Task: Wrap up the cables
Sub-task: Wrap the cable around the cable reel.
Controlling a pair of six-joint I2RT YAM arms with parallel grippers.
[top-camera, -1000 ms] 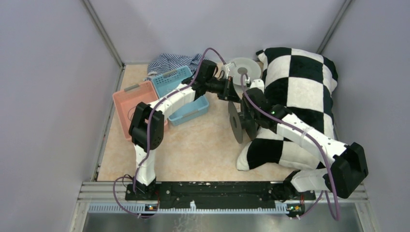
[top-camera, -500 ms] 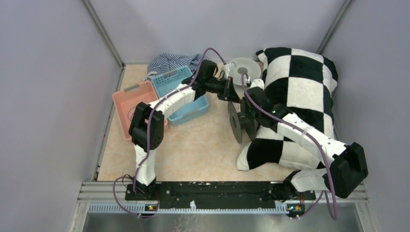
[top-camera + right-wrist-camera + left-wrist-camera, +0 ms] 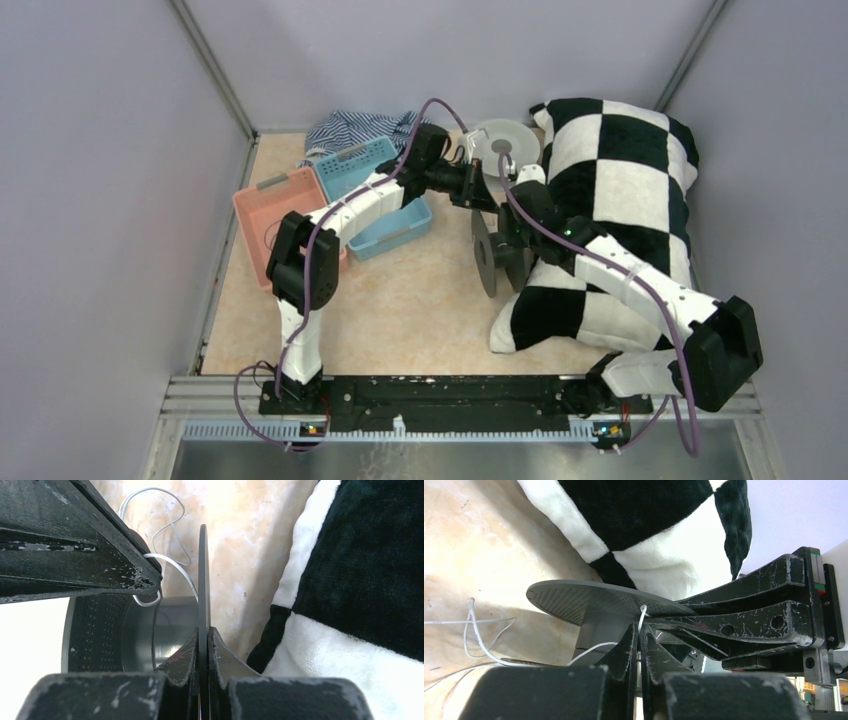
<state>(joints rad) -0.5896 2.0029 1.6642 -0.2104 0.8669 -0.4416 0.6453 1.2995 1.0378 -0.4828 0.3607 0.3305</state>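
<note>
Checkered pillow (image 3: 620, 190) just right of spool (image 3: 487, 255); open tabletop (image 3: 400, 310) leftward.

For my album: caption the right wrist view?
Right claw grips grey spool by its rim; left claw holds white cable.

Held the left arm (image 3: 345, 215) rising from its base, bent moderately at the elbow, then reaching far forward and to the right. Set the right arm (image 3: 620, 270) out to the right of its base, doubled back at the elbow, forearm slanting forward and left. Had both wrists close together, well out from the bases. Pointed the left gripper (image 3: 639, 630) rightward, jaws pressed together, pinching the white cable (image 3: 642, 614) at the tips. Pointed the right gripper (image 3: 202, 632) down and left, jaws clamped narrow on the rim of the grey spool (image 3: 203, 570). Had the two grippers just beside each other, whether touching or apart not clear.
</note>
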